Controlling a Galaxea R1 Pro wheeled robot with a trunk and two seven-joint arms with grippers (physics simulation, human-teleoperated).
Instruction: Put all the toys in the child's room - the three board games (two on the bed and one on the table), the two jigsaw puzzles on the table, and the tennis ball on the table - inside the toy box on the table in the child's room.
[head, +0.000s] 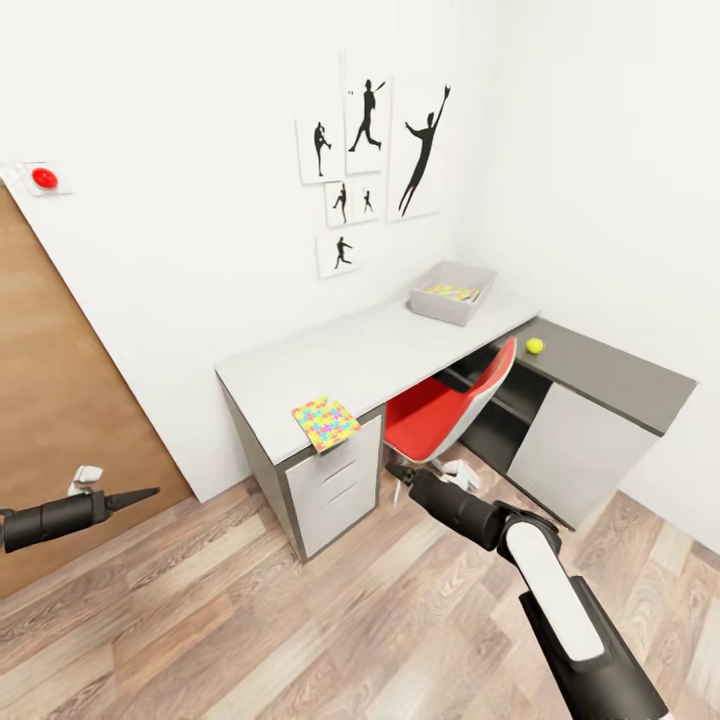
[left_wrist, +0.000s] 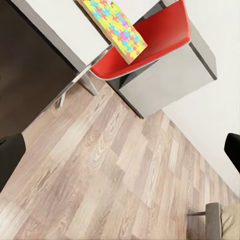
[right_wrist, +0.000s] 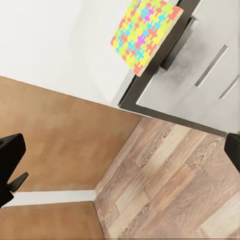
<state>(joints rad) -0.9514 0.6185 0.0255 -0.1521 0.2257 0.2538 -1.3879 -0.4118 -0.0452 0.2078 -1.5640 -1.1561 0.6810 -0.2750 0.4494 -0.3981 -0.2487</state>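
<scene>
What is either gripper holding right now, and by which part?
Nothing. Both the left gripper and right gripper hang free over the floor; the jigsaw puzzle lies untouched on the table edge.

My left arm (head: 50, 518) reads as a matte black cylinder tapering to the left gripper (head: 135, 495), whose thin black fingers end in a sharp point; a small white block sits on top near the wrist. My right arm (head: 560, 600) is black too, built of rounded segments, with a long glossy white panel along the forearm. It narrows to a dark cylindrical wrist and the right gripper (head: 397, 472), slim and black. In both wrist views I see black finger edges only.
</scene>
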